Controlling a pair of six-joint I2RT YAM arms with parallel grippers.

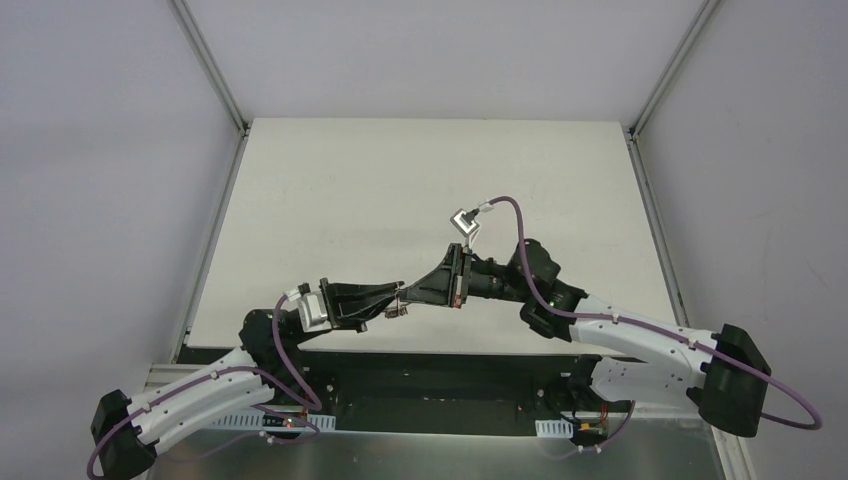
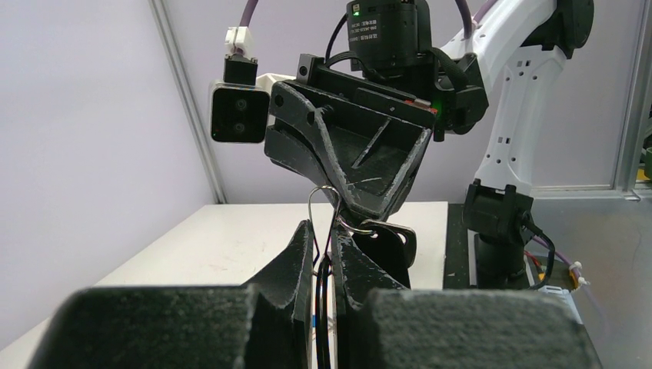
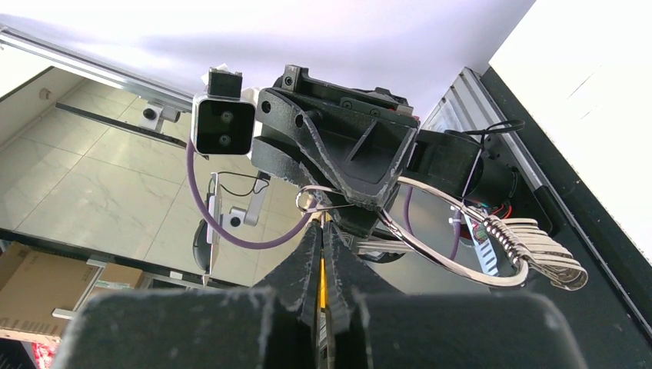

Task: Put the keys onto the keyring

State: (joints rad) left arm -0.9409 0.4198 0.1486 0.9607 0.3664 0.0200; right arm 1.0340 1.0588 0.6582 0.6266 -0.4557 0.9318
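Left fingers point(image 2: 296, 257) pinched narrow on thin silver wire keyring point(image 3: 492, 282), mid-air over near edge of white tabletop point(image 1: 400, 180).
Right fingers point(image 3: 305, 257) fully closed, meeting them; threading step, likely; next: line black-headed metal key point(image 2: 394, 240) onto the wire's open end.

Part of the keyring point(image 3: 492, 281) behind the left tool point(image 3: 350, 206)

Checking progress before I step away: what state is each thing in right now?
keyring: in the air, clamped by the left gripper.
left gripper: shut on the keyring.
right gripper: shut, tip at the ring's wire.
black-headed key: beside the tips; threaded or not, unclear.
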